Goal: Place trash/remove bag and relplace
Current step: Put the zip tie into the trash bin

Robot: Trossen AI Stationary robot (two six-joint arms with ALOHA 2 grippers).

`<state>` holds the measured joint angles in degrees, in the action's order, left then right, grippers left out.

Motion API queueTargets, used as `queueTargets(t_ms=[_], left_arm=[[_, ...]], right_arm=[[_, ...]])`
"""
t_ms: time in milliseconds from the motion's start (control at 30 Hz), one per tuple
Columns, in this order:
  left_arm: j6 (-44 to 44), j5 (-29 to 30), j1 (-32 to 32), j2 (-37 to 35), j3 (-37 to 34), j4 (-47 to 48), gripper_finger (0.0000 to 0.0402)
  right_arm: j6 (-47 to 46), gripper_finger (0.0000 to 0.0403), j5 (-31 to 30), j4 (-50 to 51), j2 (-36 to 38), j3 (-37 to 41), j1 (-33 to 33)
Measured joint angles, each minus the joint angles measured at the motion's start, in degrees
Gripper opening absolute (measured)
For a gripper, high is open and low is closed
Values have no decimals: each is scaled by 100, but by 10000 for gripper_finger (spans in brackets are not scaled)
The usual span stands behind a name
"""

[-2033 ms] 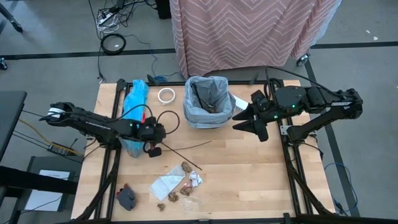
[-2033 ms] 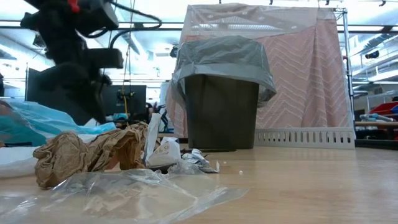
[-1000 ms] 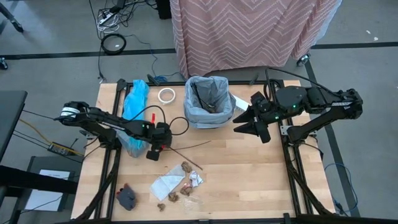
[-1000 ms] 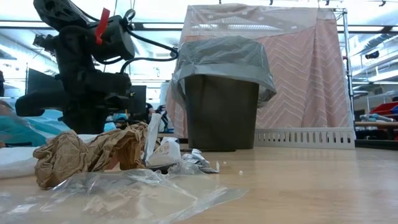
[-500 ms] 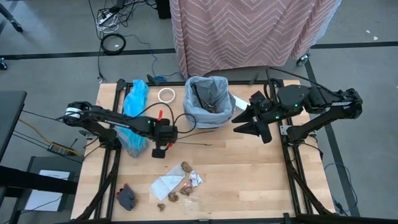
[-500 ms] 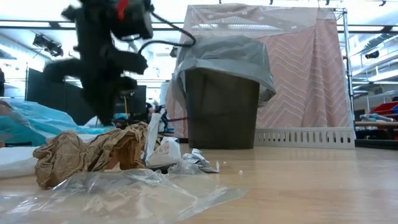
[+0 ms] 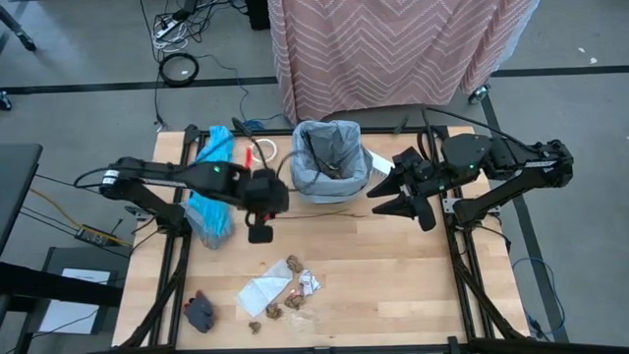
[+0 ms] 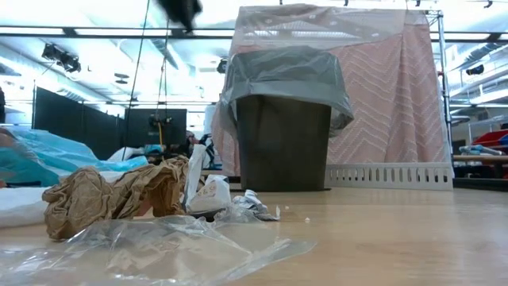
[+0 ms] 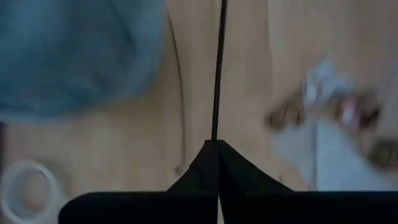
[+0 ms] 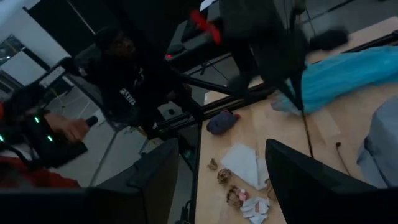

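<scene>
Dark thin stick pinched in the left gripper, fingers pressed together on its end, stick running straight out from the tips; in the high view the left gripper sits raised over the wood table, just beside the bin, on the bin's left. Bin wears the grey bag folded over its rim, dark stuff already inside, bag sits between the two grippers. Right gripper hangs on the far side of the bin from the left one, fingers spread wide, nothing between them; its own view shows both fingers apart with litter showing in the gap. Remaining trash lies below and to the right of the left gripper, toward the front edge: brown paper wads, a white sheet, small wrapper bits, clear plastic film nearest the low camera. Turquoise bag lies crumpled on the table to the left of the left gripper, under that arm. White tape ring sits just beyond the gripper, between turquoise bag and bin. Small grey-and-red lump near the front left corner, well apart from both grippers. Pink patterned cloth hangs behind the table. Right wrist view catches a person's hand off the table edge
</scene>
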<state>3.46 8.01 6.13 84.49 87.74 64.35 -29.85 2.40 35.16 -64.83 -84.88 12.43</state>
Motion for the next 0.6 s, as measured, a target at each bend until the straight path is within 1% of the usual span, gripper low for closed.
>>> queueTargets(t_ms=[67, 133, 167, 233, 300, 333, 400, 467, 600], left_arm=[[1, 156, 0, 0, 531, -22, 0], [0, 472, -2, -6, 993, -49, 0], [-22, 735, -9, -13, 1183, -118, 0], [-181, 1442, -52, -15, 1460, -370, 0], [-342, 2071, -171, -17, 1564, -915, 0], [-440, 2228, -246, -17, 1570, -1237, 0], [-547, 2308, -437, -15, 1533, -1785, 0], [-566, 2244, -654, -15, 1430, -2257, 0], [-600, 2160, -1041, -13, 970, -3239, 0]], right_arm=[[-2, 229, 83, 8, 15, 0, 0], [-3, 229, 191, -11, 48, 0, 0], [-4, 229, 288, -49, 68, 2, 0], [-1, 229, 464, -280, 122, 2, 0], [-3, 229, 604, -590, 210, 2, 28], [0, 229, 675, -793, 263, 2, 52], [-1, 229, 818, -1210, 393, 2, 125], [-2, 229, 1014, -1685, 534, 2, 223], [12, 229, 1105, -2376, 883, 1, 453]])
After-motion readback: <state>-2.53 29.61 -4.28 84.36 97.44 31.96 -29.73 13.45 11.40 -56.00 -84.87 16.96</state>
